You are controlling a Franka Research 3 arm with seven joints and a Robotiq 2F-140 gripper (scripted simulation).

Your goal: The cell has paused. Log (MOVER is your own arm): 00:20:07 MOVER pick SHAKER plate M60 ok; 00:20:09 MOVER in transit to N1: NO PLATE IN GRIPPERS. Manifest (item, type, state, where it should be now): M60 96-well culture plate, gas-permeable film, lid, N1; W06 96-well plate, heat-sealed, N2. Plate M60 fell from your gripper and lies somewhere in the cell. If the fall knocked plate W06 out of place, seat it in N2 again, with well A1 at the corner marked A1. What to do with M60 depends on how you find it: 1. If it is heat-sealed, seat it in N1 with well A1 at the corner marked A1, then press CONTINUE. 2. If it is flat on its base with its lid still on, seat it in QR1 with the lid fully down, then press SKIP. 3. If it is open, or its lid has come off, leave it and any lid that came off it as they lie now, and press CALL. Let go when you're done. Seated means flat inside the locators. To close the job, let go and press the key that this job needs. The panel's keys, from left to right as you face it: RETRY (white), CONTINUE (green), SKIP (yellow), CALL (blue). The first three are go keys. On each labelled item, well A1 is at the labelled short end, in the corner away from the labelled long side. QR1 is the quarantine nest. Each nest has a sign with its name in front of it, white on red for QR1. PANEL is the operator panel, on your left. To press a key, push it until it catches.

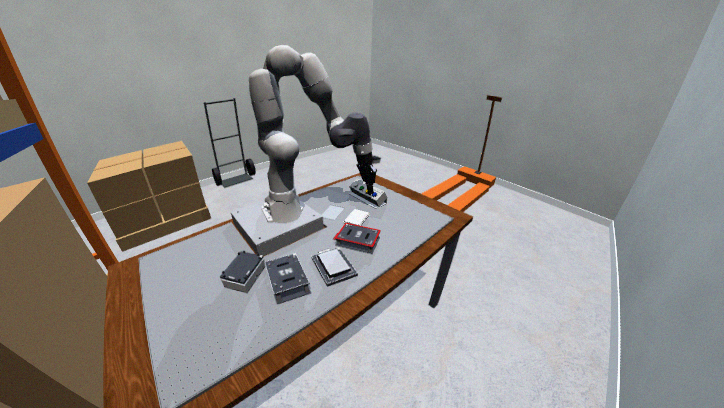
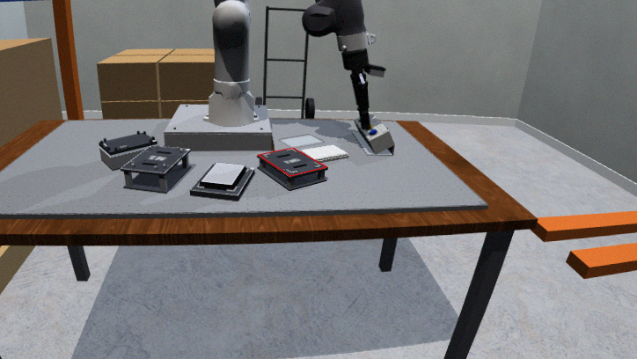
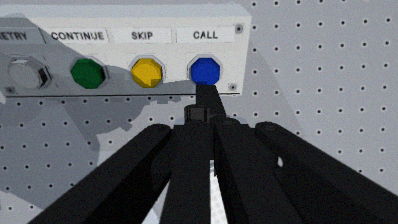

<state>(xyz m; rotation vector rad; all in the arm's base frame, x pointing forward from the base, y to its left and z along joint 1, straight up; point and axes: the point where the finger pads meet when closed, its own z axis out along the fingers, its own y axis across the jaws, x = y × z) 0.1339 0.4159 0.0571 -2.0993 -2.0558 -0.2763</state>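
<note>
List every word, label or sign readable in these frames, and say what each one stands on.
"ETRY" (cut off by the frame edge): panel label above the white key.
"CONTINUE": label above the green key.
"SKIP": label above the yellow key.
"CALL": label above the blue key, where the shut end effector points.
White marks on the dark nest and the red-edged nest: too small to read.
</note>
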